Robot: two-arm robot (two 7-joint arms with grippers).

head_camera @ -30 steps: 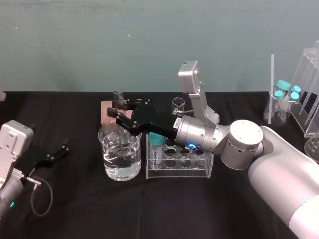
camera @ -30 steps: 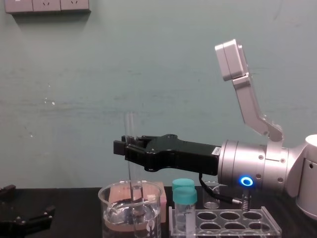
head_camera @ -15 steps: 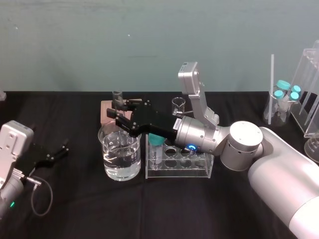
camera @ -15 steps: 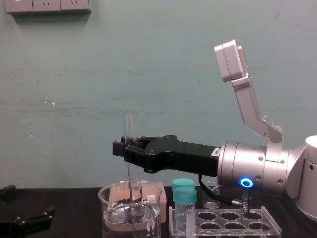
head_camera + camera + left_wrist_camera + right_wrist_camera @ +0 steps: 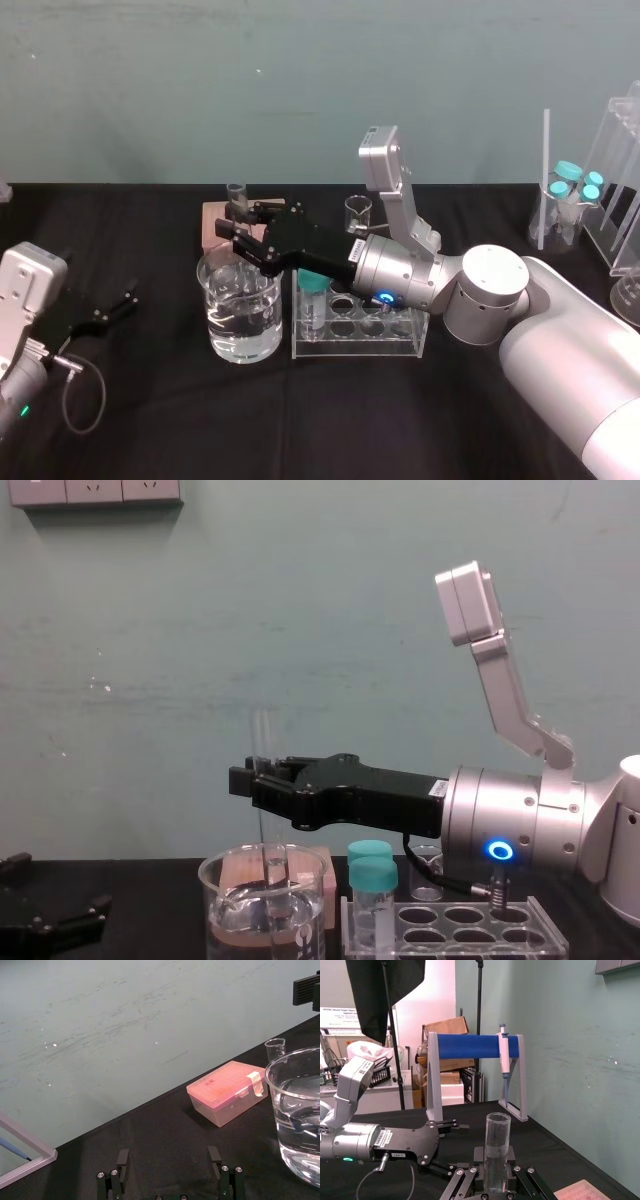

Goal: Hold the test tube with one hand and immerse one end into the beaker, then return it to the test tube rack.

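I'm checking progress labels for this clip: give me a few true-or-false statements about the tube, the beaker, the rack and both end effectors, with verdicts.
1. The right end effector is shut on the test tube. True.
2. The test tube stands in the test tube rack. False: it is held upright with its lower end down inside the beaker.
3. The beaker is dry. False: it holds clear liquid.
4. The left end effector is open, parked low on the robot's left. True.
5. The rack holds nothing. False: a teal-capped vial stands at its left end.
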